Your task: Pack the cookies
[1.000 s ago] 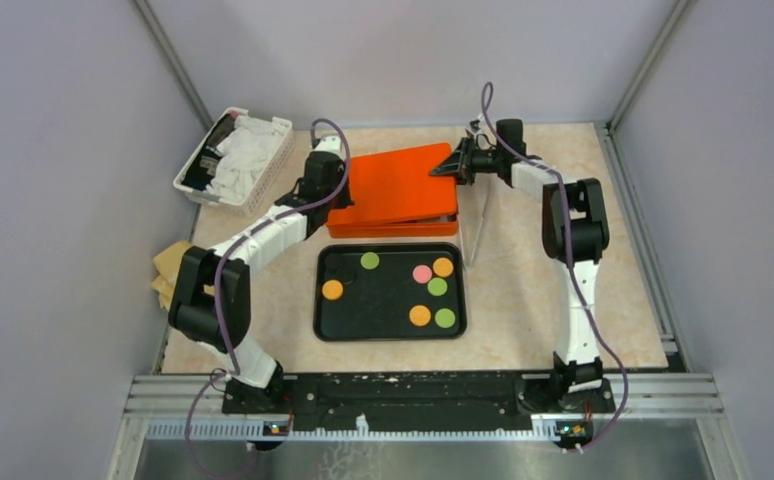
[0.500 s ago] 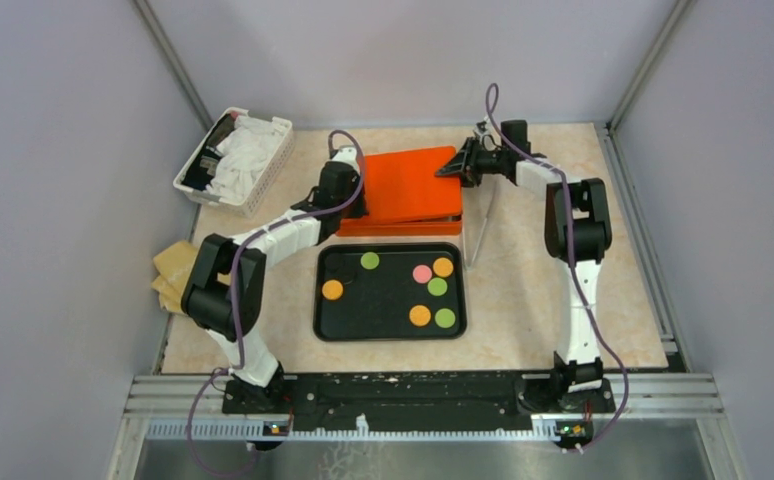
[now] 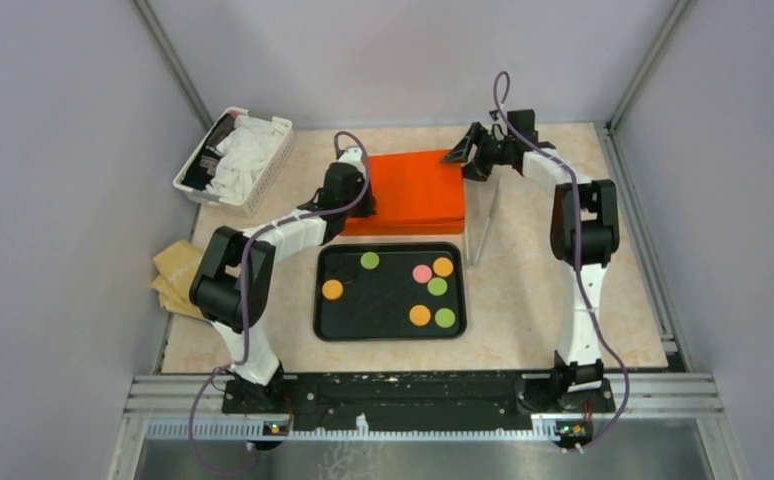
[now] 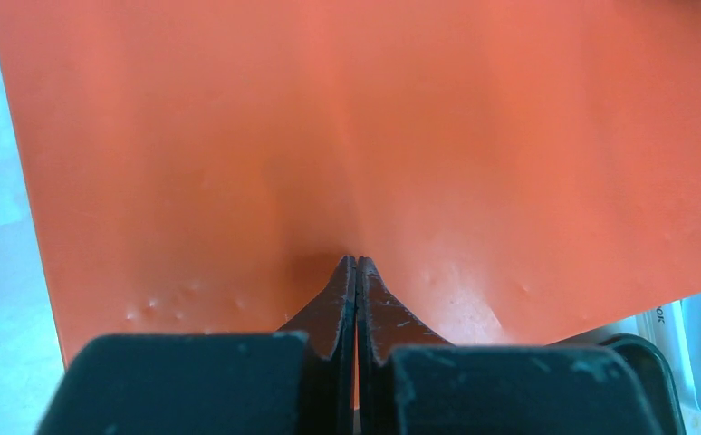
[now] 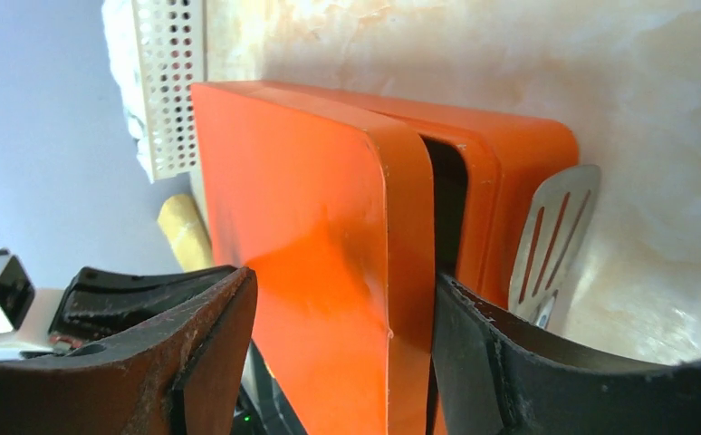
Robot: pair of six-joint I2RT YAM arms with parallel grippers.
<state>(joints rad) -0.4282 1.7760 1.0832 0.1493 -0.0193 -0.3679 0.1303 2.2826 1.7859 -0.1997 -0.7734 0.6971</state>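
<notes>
Cookies (image 3: pixel 420 315) lie scattered on the black tray (image 3: pixel 383 300). Behind it, the left claw (image 4: pixel 356 270), pinched together, rests its tips on the orange lid (image 4: pixel 419 136). The right claw (image 5: pixel 338 290) stands apart, astride that lid's edge. A spatula (image 5: pixel 555 236) sits just beside the box (image 5: pixel 519 163).

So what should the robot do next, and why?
Probably close the right gripper on the flat orange lid and lift it: its open jaws straddle the lid's edge, the shut left gripper rests on top, and the round coloured cookies lie unpacked on the black tray.
</notes>
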